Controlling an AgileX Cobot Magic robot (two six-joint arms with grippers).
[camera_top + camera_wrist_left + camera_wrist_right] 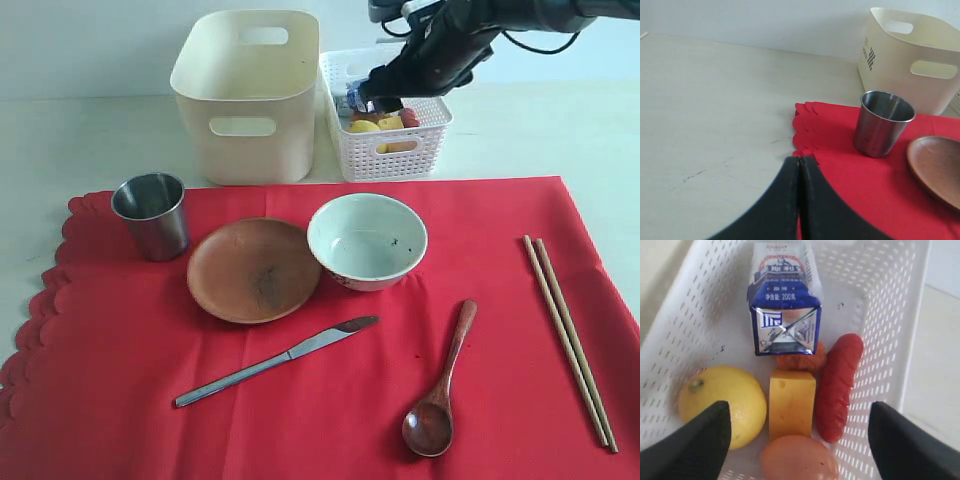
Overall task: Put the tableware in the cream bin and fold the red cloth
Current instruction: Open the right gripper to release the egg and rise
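Steel cup (150, 213), upright at ten o'clock on the red cloth (330, 400), sits nearest the closed left claw (799, 162); the right claw (800, 435) gapes over the basket (400, 160).

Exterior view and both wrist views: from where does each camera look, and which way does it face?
Exterior: off the arms, raised, across the red cloth from the cream bin, facing down toward it; the right arm shows at top.
Left wrist: low beside the cloth's scalloped edge, facing the steel cup; the shut left gripper shows.
Right wrist: above the white basket, facing down into it; the open right gripper shows.
Shared: exterior and left wrist both show cup, bin and cloth.
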